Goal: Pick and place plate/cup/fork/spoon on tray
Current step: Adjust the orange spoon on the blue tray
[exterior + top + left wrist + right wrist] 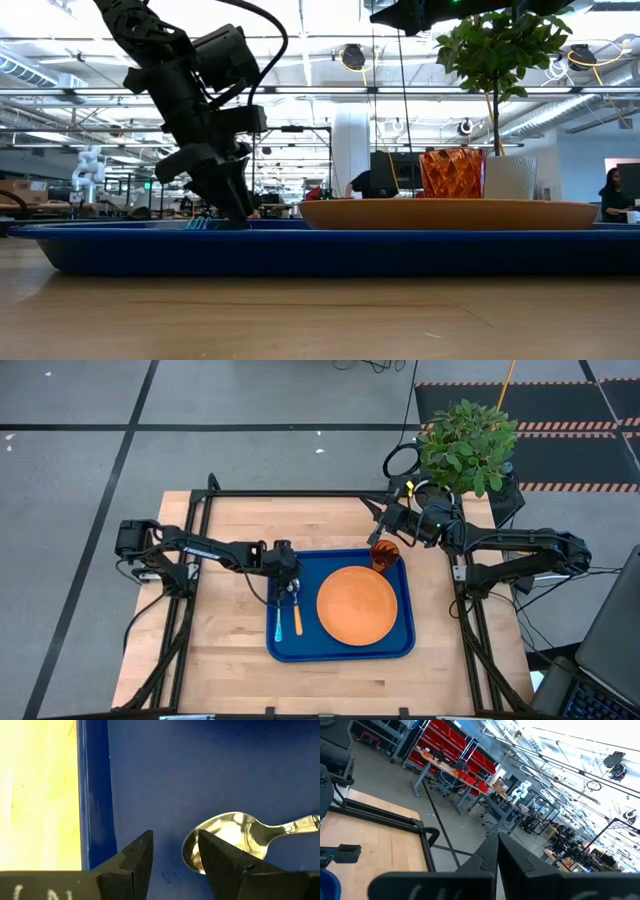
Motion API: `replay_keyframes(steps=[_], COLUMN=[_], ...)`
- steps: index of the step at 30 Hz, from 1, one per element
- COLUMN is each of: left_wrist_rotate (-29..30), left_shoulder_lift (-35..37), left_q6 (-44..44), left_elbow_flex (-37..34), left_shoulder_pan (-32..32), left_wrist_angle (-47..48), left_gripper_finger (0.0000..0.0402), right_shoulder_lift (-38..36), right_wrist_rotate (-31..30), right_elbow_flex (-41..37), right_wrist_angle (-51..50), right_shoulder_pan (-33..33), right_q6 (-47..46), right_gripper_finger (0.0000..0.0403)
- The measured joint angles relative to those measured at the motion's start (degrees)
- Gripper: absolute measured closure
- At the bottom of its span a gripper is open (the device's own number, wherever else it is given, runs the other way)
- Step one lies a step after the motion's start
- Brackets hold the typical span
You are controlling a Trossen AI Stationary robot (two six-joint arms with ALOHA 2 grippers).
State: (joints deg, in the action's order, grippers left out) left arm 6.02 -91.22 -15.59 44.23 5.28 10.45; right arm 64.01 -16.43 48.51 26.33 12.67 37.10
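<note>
Cutlery lies on the left: our left gripper [289, 584] hangs low over the tray [340, 652], jaws apart and empty, beside the spoon [235, 837] and fork [279, 622], apparently just set down. Next comes the plate [357, 604], then the cup [386, 554] in the far corner. Beyond, our right gripper [388, 515] waits raised, jaws together.
</note>
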Motion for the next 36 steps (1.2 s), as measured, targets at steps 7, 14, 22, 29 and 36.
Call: replay_keyframes(steps=[7, 14, 22, 29, 36], left_wrist_rotate=[0.02, 2.0, 2.1, 2.11, 11.5], left_shoulder_lift=[0.0, 0.0, 0.0, 0.0, 0.02], left_q6=[-0.26, -0.3, -1.29, -1.73, -2.32], left_elbow_flex=[0.02, 0.0, 0.0, 0.0, 0.0], left_shoulder_pan=[0.0, 1.01, 1.18, 1.14, 1.18], left_wrist_angle=[-0.1, -0.08, -1.9, -2.87, 0.42], left_gripper_finger=[0.0241, 0.0241, 0.0241, 0.0241, 0.0241], right_shoulder_lift=[0.0, 0.0, 0.0, 0.0, 0.0], right_wrist_rotate=[0.01, 0.02, 0.02, 0.04, 0.04], right_elbow_flex=[0.0, 0.0, 0.0, 0.0, 0.0], right_wrist_angle=[0.0, 0.02, 0.02, 0.02, 0.02], right_shoulder_pan=[0.0, 0.0, 0.0, 0.0, 0.0], right_q6=[0.0, 0.02, 0.13, 0.2, 0.22], right_gripper_finger=[0.0401, 0.0401, 0.0401, 0.0401, 0.0401])
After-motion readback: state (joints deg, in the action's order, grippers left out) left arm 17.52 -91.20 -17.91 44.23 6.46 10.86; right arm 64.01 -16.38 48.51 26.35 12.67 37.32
